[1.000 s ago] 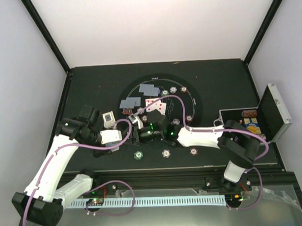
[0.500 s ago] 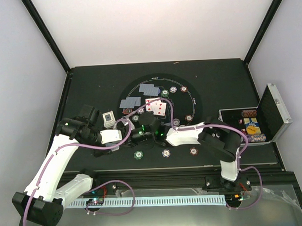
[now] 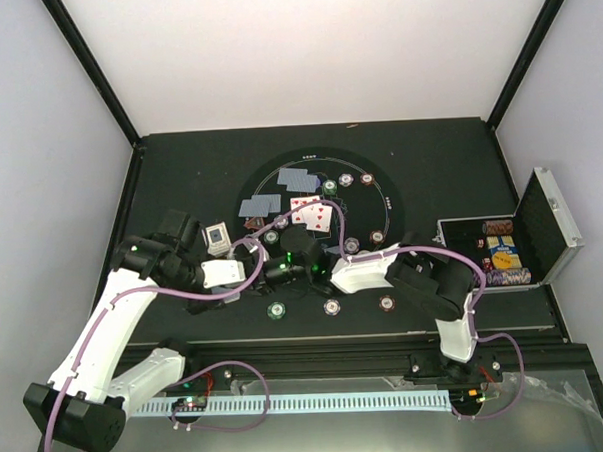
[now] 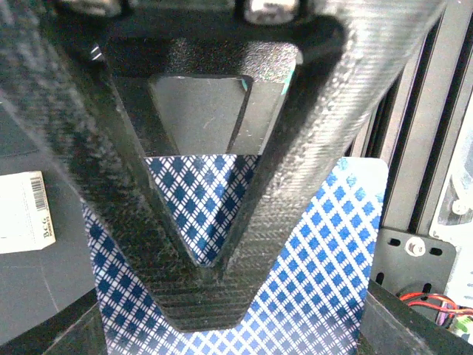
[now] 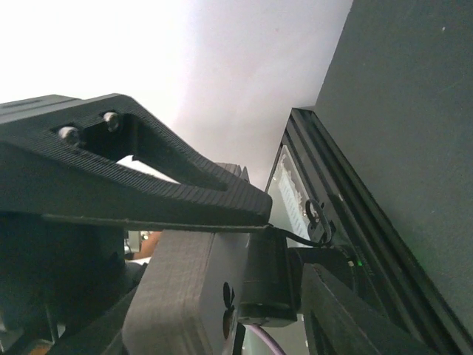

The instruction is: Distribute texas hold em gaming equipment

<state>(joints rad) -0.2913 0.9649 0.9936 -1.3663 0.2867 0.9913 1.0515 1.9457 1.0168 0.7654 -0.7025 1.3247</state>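
held card: blue-diamond-back card [image 4: 318, 251], back facing the wrist cam, edges square to the fingers. Lower end is cut off by the frame, so can't tell the long axis.
L gripper [image 4: 199, 299]: clenched on held card, by the mat's [image 3: 376, 223] near-left edge.
R gripper [image 3: 272, 275]: right up against the L gripper. Can't tell if it's closed or holding anything.
table cards: face-down cards [image 3: 297, 178] at the mat's far left, face-up red cards [image 3: 313, 213] just beside them.
chips: green chip [image 3: 276, 309] and red chip [image 3: 387, 303] in a row near the front edge.
surface: black tabletop [image 3: 179, 171] w/ a round, line-marked mat. Open case [image 3: 542, 225] at the right edge.
room: white walls, black frame posts.
vs 1 s ago: R arm elbow has swung left, away from the case. L arm, table cards and chips are in the same spots.
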